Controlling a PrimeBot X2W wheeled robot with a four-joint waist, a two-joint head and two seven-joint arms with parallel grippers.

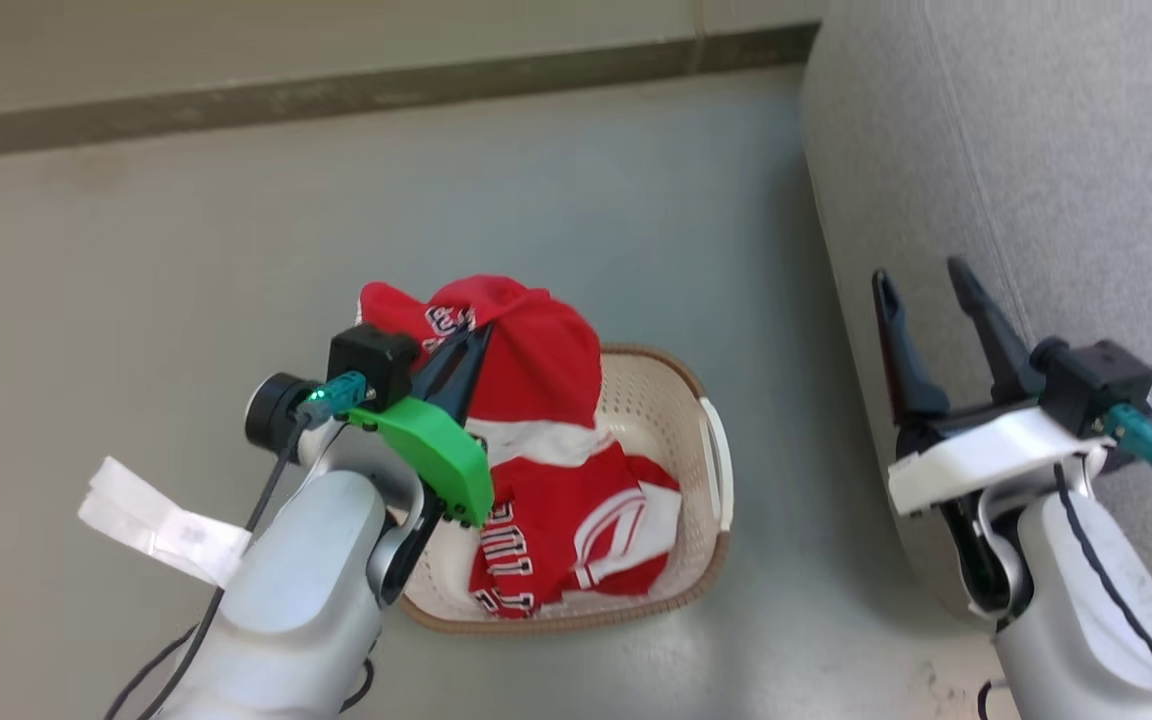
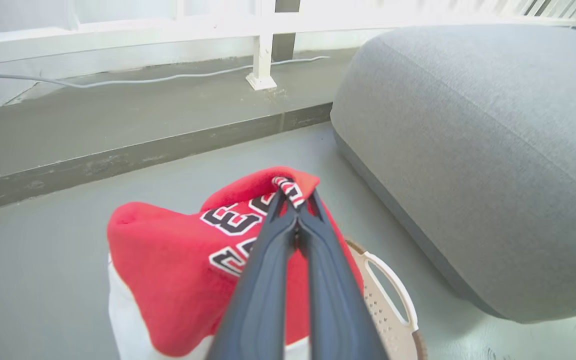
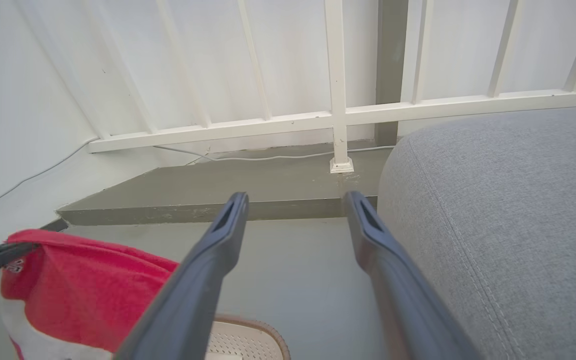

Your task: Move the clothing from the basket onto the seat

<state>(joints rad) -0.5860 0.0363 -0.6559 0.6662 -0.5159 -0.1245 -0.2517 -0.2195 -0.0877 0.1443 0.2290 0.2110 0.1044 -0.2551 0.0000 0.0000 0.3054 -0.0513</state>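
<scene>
A red jersey with white panels and block lettering, part of the clothing [image 1: 536,370], hangs lifted above the cream basket [image 1: 706,440], with my left gripper [image 1: 471,335] shut on a fold of it. In the left wrist view the pinched fold sits at my left gripper's [image 2: 295,192] tips, the clothing [image 2: 178,265] draping below. More red clothing [image 1: 556,540] lies inside the basket. The grey seat [image 1: 1036,150] rises at the right. My right gripper [image 1: 921,280] stands open beside the seat's edge, nothing between its fingers. The right wrist view shows my right gripper [image 3: 295,202], the seat [image 3: 508,210] and the clothing [image 3: 83,290].
A white paper tag [image 1: 161,525] hangs from my left forearm. A raised grey kerb [image 1: 336,95] runs along the far floor, with a white railing [image 3: 338,115] and a cable [image 2: 168,77] behind it. Bare grey floor lies between basket and seat.
</scene>
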